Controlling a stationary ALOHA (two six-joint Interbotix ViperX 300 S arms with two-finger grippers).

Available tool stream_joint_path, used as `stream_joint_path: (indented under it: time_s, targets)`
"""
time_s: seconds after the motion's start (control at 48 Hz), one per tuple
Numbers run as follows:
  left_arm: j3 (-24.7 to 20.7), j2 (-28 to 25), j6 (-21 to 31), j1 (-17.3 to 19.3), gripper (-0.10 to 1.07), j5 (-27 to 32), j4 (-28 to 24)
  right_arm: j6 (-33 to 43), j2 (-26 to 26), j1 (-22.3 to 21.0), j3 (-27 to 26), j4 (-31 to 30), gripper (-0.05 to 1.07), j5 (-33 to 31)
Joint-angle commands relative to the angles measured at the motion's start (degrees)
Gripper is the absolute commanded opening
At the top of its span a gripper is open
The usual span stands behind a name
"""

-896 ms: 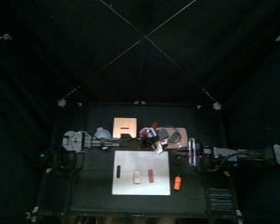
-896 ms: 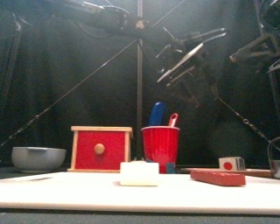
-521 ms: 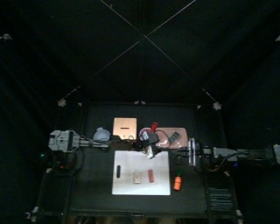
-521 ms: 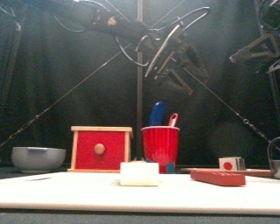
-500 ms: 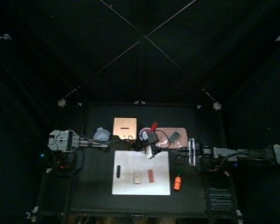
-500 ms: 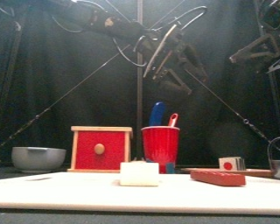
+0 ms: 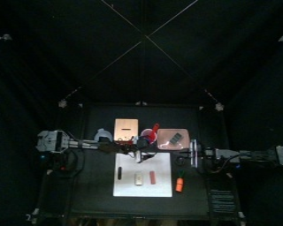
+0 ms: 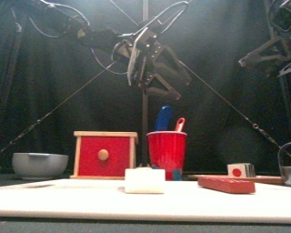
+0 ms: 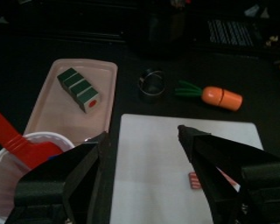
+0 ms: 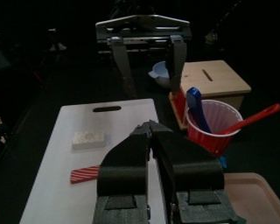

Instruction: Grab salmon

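The salmon [image 10: 87, 175] lies on the white board [image 10: 60, 149] near its middle, beside a pale block [image 10: 87, 138]; the left gripper [image 9: 143, 153] hangs above, jaws spread and empty; the right gripper [image 10: 157, 140] rests pinched together, holding nothing; the left wrist view shows a carrot [image 9: 220, 94] and small metal pail; the front view shows both items on the board.

This is a robot test lab. Black curtains [image 7: 38, 62] close in a small black table [image 7: 103, 199]. Two robot arms [image 7: 244, 155] reach over it.

Black curtains [image 8: 39, 91] around black table [image 7: 96, 177]
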State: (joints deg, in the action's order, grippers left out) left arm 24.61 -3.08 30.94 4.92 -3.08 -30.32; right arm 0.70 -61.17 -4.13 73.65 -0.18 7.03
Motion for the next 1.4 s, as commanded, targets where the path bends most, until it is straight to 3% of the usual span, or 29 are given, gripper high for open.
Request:
stream_joint_path:
  time_s: [0.0, 0.083, 0.375, 0.562, 0.792, 1.042, 1.188, 1.375]
  targets:
    - [0.3, 2.6, -0.4, 1.1, 0.97, -0.9, -1.2, 0.1, 0.9, -0.3, -0.5, 0.2, 0.02, 0.3]
    - [1.5, 3.9, -0.7, 2.5, 0.97, -2.9, -1.6, 0.3, 0.9, -0.4, -0.7, 0.2, 0.02, 0.3]
    - [8.1, 6.8, -0.8, 6.2, 0.97, -20.4, -1.6, 0.3, 1.0, -1.4, -1.4, 0.3, 0.02, 0.3]
    - [10.0, 6.9, -0.9, 6.8, 0.97, -21.1, -1.7, 0.4, 3.0, -2.0, -1.8, 1.6, 0.02, 0.9]
    - [12.5, 8.3, -0.9, 6.8, 0.97, -21.8, -1.8, 0.4, 12.3, -0.4, -3.6, 10.8, 0.06, 1.8]
    - [15.1, 9.1, -1.0, 6.8, 0.97, -24.4, -1.8, 0.4, 18.5, 4.8, -6.4, 13.2, 0.39, 1.8]
    - [15.6, 9.1, -0.9, 6.9, 0.97, -25.1, -1.4, 0.5, 20.8, 5.7, -8.1, 14.9, 0.59, 1.7]
    - [15.7, 9.1, -0.9, 6.7, 0.97, -25.1, -0.6, 2.3, 23.7, 7.1, -9.8, 24.3, 0.88, -0.2]
